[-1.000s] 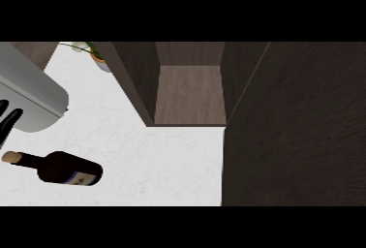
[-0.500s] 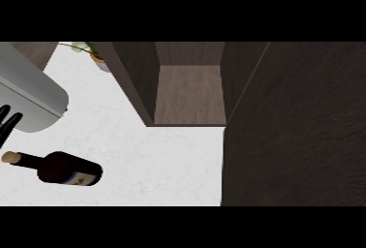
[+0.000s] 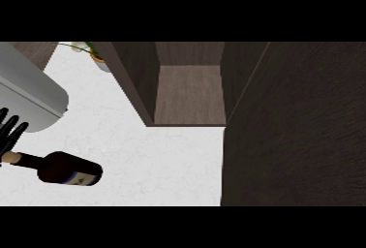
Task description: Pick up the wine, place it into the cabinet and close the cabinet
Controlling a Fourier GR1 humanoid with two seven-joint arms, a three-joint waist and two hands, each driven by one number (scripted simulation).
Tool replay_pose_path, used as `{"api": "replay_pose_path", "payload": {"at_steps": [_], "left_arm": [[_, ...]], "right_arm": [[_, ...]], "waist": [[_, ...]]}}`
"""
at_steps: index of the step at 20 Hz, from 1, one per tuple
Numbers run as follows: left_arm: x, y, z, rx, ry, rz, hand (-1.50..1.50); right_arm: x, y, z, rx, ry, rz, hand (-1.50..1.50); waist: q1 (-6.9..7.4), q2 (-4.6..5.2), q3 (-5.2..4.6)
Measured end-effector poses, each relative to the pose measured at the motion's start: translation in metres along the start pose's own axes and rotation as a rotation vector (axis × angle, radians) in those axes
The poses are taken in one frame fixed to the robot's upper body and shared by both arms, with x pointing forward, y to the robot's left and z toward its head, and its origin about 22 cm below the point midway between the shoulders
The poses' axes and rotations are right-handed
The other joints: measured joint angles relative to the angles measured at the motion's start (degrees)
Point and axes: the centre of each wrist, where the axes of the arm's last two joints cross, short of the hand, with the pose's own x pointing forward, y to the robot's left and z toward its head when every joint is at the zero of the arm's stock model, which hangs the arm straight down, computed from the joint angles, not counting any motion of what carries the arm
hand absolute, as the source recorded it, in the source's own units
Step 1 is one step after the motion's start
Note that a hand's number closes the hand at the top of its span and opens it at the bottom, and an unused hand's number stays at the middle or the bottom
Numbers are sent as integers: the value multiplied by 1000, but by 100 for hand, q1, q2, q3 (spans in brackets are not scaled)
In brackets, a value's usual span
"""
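wine bottle [image 3: 68,170] stands upright on the white counter [image 3: 157,160] at 8 o'clock. my left hand [image 3: 8,131] at 9 o'clock, just above the neck, fingers straight and spread, released, nothing held; contact with the neck unclear. grey rounded object at 10. cabinet [image 3: 190,94] at 12, standing open, its dark door [image 3: 297,126] filling 3 o'clock. plant [image 3: 91,51] at 11. right hand out of view

Below me lies a white, faintly marbled counter [image 3: 160,164]. Toward its far left side stands a small potted plant [image 3: 99,60], thin green leaves arching above a pale pot.
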Motion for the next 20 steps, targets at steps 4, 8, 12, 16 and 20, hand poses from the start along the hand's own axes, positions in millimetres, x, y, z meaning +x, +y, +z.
{"api": "replay_pose_path", "payload": {"at_steps": [4, 8, 12, 16, 20], "left_arm": [[-14, 14, 6, 9, 7, -3, -150], [-30, 21, 9, 21, 24, -14, -150], [-44, 33, 11, 14, 50, -30, -150], [-59, 41, 11, 10, 63, -33, -150], [-75, 49, 7, 9, 76, -37, -150]], "right_arm": [[0, 2, -5, -2, 0, 9, -150], [1, 3, -3, -2, 3, 8, -150], [-1, 0, -2, 8, 4, 11, -150], [4, 2, -3, 15, 4, 15, -150], [2, 2, -5, 13, 2, 13, -150]], "waist": [[3, 1, 0], [-2, 0, -1], [-5, 2, -1], [-10, 3, -1], [-12, 3, -2]]}}
